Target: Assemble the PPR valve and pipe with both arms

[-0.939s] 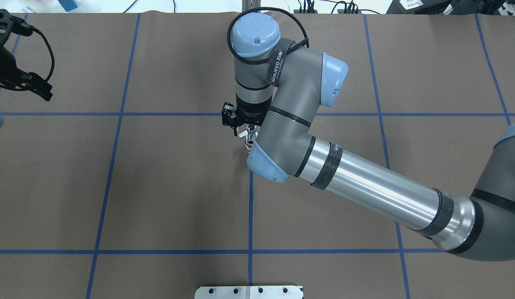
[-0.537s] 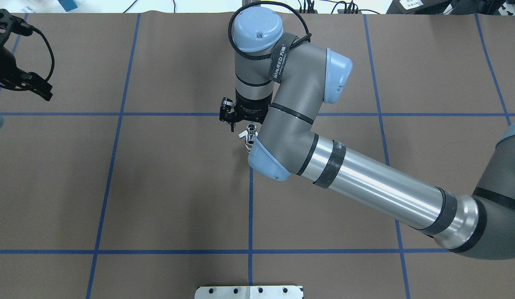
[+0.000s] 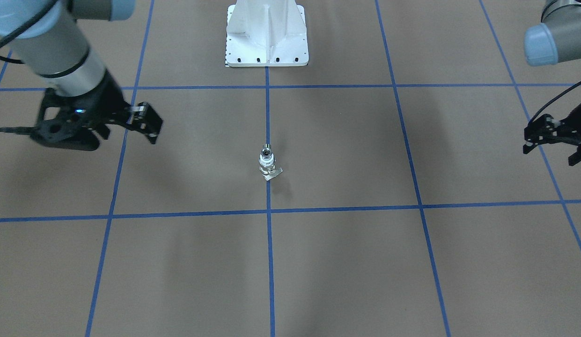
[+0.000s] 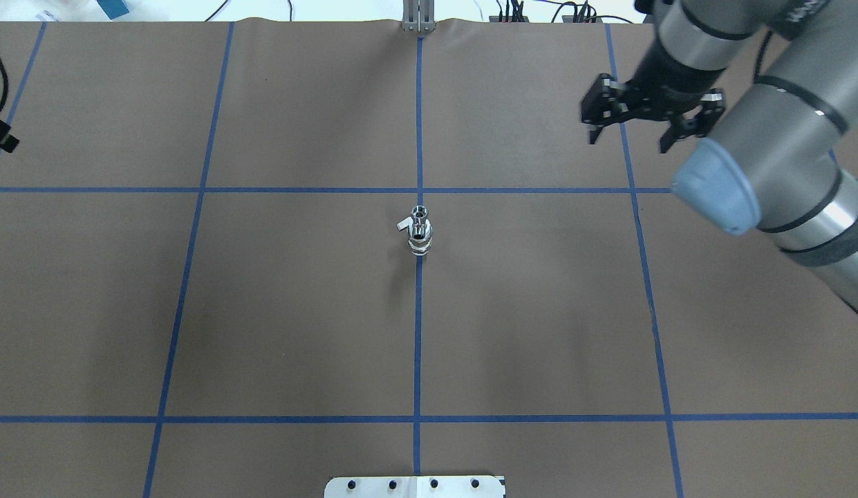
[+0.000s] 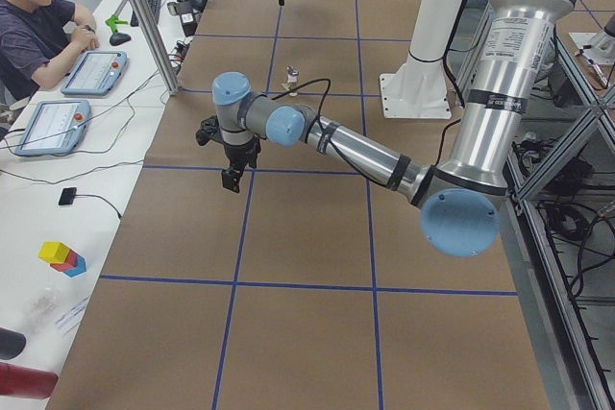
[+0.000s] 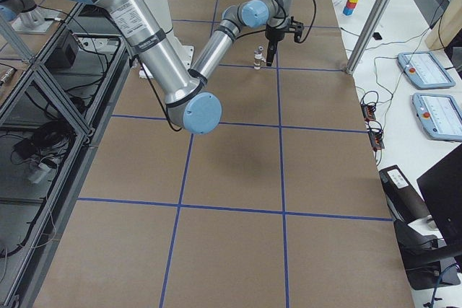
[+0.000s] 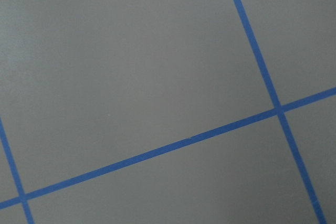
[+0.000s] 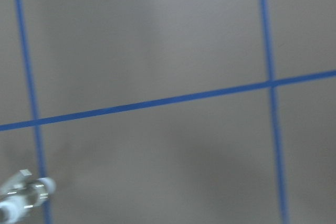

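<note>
The PPR valve (image 4: 420, 241) stands upright on the centre blue line, chrome with a white lever tab at its side. The pipe (image 4: 420, 211), a silver stub with a dark bore, sits on top of it; valve (image 3: 269, 169) and pipe (image 3: 267, 151) also show from the front. Nothing holds them. My right gripper (image 4: 632, 138) hangs open and empty over the far right of the table, well away from the valve. My left gripper (image 3: 550, 152) is far off on the other side, its fingers apart and empty. In the right wrist view the valve (image 8: 23, 198) shows at the bottom left corner.
Brown table cover with a blue tape grid (image 4: 418, 360). The white bolted pedestal (image 3: 267, 35) stands at the robot's edge. A person (image 5: 38, 16) sits at tablets beside the table, with coloured blocks (image 5: 62, 258) on that side bench.
My right arm has swung away from the valve to the far right, leaving valve and pipe standing alone. The left gripper has slid further off the view's left edge.
</note>
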Available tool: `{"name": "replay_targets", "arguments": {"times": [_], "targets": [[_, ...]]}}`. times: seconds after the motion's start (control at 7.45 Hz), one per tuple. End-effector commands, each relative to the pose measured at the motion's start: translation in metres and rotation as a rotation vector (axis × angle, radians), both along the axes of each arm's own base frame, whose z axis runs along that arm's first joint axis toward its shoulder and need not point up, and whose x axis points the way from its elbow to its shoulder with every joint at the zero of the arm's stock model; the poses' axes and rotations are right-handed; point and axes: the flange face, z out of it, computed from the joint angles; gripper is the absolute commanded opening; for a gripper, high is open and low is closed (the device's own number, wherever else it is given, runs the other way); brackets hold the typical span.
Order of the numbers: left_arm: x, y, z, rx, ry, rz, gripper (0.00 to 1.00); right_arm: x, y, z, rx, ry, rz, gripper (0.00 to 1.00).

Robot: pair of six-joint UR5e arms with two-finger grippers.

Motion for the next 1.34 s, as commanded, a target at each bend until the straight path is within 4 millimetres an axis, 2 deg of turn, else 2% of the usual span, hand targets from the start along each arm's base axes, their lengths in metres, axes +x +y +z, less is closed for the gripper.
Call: {"name": "replay_targets", "arguments": {"times": [0.0, 0.13, 0.27, 0.4, 0.54, 0.67, 0.8, 0.94, 1.07, 1.21], "targets": [[-0.083, 0.006, 0.051, -0.014, 0.061, -0.011, 1.00, 0.161, -0.033, 0.161, 0.136, 0.098, -0.212, 1.00], [-0.112, 0.015, 0.074, -0.046, 0.084, -0.051, 1.00, 0.220, -0.046, 0.225, 0.091, 0.076, -0.224, 1.00], [-0.120, 0.028, 0.093, -0.076, 0.081, -0.066, 1.00, 0.257, -0.041, 0.274, 0.069, 0.035, -0.250, 1.00], [-0.127, 0.039, 0.103, -0.091, 0.082, -0.078, 1.00, 0.273, -0.030, 0.291, 0.053, 0.036, -0.242, 1.00], [-0.138, 0.063, 0.125, -0.104, 0.083, -0.101, 1.00, 0.283, -0.031, 0.289, 0.076, 0.047, -0.225, 1.00], [-0.139, 0.062, 0.123, -0.037, 0.082, -0.103, 1.00, 0.314, -0.019, 0.300, 0.098, 0.048, -0.177, 1.00], [-0.140, 0.061, 0.123, -0.029, 0.077, -0.106, 1.00, 0.324, 0.008, 0.341, 0.082, 0.045, -0.155, 1.00], [-0.140, 0.063, 0.127, -0.037, 0.075, -0.107, 1.00, 0.323, 0.030, 0.375, 0.090, 0.044, -0.146, 1.00], [-0.140, 0.069, 0.134, -0.049, 0.074, -0.106, 1.00, 0.324, 0.038, 0.411, 0.048, 0.039, -0.141, 1.00], [-0.139, 0.074, 0.139, -0.061, 0.074, -0.106, 1.00, 0.325, 0.039, 0.419, 0.031, 0.038, -0.135, 1.00]]}}
